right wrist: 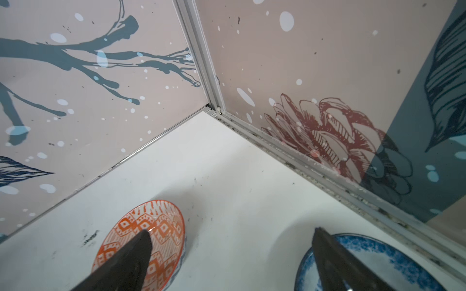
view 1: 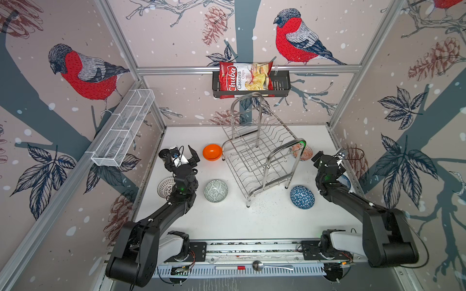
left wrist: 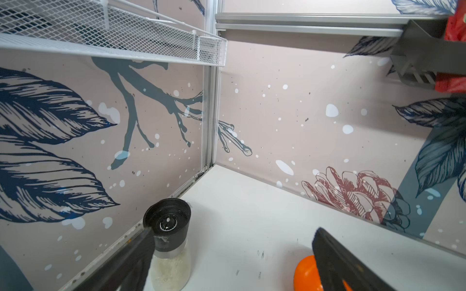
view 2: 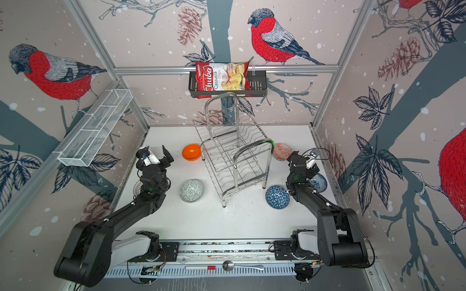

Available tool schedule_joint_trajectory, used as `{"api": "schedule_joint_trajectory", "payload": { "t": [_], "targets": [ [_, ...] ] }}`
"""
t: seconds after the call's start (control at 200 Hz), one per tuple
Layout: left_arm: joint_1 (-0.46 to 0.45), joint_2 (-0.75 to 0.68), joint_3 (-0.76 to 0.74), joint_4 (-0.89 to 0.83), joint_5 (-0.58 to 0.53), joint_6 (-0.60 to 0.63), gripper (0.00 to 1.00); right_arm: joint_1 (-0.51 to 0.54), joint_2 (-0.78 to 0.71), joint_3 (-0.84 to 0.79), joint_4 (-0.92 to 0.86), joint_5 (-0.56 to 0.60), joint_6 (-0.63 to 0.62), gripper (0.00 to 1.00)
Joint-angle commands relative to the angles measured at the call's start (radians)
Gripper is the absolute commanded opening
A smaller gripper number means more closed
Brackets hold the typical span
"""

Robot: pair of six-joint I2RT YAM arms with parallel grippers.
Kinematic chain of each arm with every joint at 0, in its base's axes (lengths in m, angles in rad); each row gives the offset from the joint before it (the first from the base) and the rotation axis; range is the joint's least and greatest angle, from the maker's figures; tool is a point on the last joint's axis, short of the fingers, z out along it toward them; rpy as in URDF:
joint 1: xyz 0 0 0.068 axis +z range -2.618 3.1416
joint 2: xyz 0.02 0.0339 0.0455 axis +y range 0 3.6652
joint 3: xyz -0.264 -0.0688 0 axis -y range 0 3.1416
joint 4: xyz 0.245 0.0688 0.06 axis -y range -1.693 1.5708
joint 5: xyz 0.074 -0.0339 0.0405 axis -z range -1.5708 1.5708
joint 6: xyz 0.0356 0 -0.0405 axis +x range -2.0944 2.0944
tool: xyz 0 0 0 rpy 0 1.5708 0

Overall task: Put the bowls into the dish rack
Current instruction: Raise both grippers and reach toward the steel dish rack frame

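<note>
- Both sets of jaws are released and empty. The left jaws hang over the table (view 1: 227,221) between the shaker jar (left wrist: 171,254) and the orange bowl (left wrist: 306,274). The right jaws hang between the red-orange bowl (right wrist: 165,225) and the blue-floral bowl (right wrist: 378,257).
- The dish rack (view 1: 257,151) stands bare, mid-table toward the back. All six bowls lie on the table around it, none loaded.
- The jar worries us first: one left finger (left wrist: 140,252) sits close to its black lid, so a careless sideways swing could topple it.
- The grey-green bowl (view 1: 215,190) and the blue-triangle bowl (view 1: 302,197) look open-side-up to us. Even with a rim offered, the jaws may skid off the glaze.
- The red-orange bowl sits just beside the rack's arched frame, so a hasty lift could clip the tube and shove the rack.
- The white-ribbed bowl (view 1: 165,186) is half hidden under the left arm, and the blue-floral one under the right. A dropping arm could knock either.
</note>
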Motion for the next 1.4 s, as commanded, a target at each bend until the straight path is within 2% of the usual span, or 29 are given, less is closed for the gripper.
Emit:
{"api": "schedule_joint_trajectory", "payload": {
  "t": [0.0,0.05,0.17,0.345,0.42,0.505,0.73,0.83,0.94,1.111,1.271,1.396],
  "targets": [
    [-0.001,-0.043,0.057,-0.382,0.086,-0.294,0.97,0.004,-0.038,0.016,-0.124,-0.158,0.130,0.99],
    [-0.001,-0.059,0.070,-0.448,0.151,-0.386,0.98,0.012,-0.046,0.019,-0.168,-0.212,0.144,0.99],
    [-0.008,-0.055,0.099,-0.552,0.329,-0.555,0.98,0.043,-0.064,-0.011,-0.231,-0.218,0.179,1.00],
    [-0.063,-0.023,0.149,-0.670,0.500,-0.617,0.98,0.061,-0.167,-0.083,-0.305,-0.313,0.220,0.99],
    [-0.109,-0.027,0.150,-0.687,0.515,-0.606,0.98,0.086,-0.219,-0.115,-0.323,-0.364,0.231,1.00],
    [-0.154,-0.036,0.141,-0.691,0.508,-0.597,0.98,0.138,-0.256,-0.137,-0.343,-0.348,0.231,1.00],
    [-0.188,-0.026,0.135,-0.667,0.616,-0.604,0.98,0.249,-0.376,-0.161,-0.407,-0.350,0.289,1.00],
    [-0.237,-0.012,0.136,-0.660,0.594,-0.578,0.98,0.287,-0.430,-0.184,-0.412,-0.350,0.315,1.00],
    [-0.247,0.004,0.117,-0.647,0.604,-0.596,0.98,0.342,-0.463,-0.192,-0.426,-0.352,0.321,0.99],
    [-0.256,0.023,0.073,-0.565,0.635,-0.612,0.98,0.415,-0.470,-0.193,-0.423,-0.310,0.319,0.99],
    [-0.272,0.091,0.102,-0.531,0.679,-0.615,0.97,0.418,-0.432,-0.180,-0.405,-0.274,0.329,0.99],
    [-0.322,0.145,0.150,-0.524,0.681,-0.610,0.98,0.418,-0.383,-0.156,-0.386,-0.278,0.325,1.00]
  ]
}}
